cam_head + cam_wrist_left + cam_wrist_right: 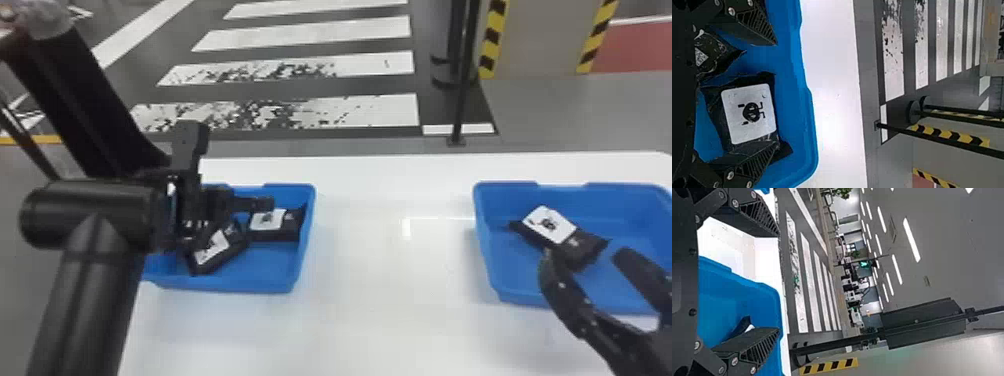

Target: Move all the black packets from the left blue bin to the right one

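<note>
My left gripper (200, 202) is over the left blue bin (225, 284), where two black packets (268, 220) (214, 247) with white labels lie close together. In the left wrist view, the left gripper (774, 92) stands open low over the bin (807, 117); a packet's label (749, 113) shows between its fingers, and another packet (713, 55) lies beside it. One black packet (550, 226) lies askew in the right blue bin (485, 235). The right gripper (586, 256) is open above this bin's near side; the right wrist view has the gripper (777, 282) with nothing between its fingers.
Both bins stand on a white table (390, 300), whose surface stretches between them. A thin dark pole (462, 90) rises behind the table's far edge. My left forearm (85, 300) covers the left bin's outer side.
</note>
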{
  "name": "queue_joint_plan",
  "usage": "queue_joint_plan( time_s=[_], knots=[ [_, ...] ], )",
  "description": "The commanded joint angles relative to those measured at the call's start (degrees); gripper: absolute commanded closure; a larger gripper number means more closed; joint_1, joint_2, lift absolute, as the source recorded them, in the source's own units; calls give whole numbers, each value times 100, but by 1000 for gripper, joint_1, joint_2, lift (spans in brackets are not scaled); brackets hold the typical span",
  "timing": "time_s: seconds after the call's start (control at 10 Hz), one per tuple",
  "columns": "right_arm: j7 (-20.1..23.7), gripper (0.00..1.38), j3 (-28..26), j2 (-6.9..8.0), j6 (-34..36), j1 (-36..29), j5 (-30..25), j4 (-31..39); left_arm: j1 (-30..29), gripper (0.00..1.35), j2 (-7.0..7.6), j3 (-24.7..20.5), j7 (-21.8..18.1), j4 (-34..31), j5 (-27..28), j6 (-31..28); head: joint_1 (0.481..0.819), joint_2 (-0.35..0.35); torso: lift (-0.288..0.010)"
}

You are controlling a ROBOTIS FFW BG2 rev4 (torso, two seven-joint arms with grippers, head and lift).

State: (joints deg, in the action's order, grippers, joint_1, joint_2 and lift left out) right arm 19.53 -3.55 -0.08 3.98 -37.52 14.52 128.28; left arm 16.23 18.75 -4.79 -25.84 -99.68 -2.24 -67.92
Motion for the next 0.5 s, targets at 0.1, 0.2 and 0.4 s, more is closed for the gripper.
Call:
queue_joint_plan(
  time_s=[0.1, 0.2, 0.4],
  knots=[
    [7, 193, 23, -1, 9, 25, 56, -38, 361, 165, 24, 285, -70, 525, 86, -196, 695, 170, -185],
    [7, 193, 23, -1, 9, 25, 79, -52, 529, 167, 33, 377, -140, 834, 132, -224, 695, 168, -185],
    [16, 193, 35, -1, 9, 40, 102, -66, 768, 174, 41, 548, -211, 1284, 178, -267, 695, 166, -185]
  ],
)
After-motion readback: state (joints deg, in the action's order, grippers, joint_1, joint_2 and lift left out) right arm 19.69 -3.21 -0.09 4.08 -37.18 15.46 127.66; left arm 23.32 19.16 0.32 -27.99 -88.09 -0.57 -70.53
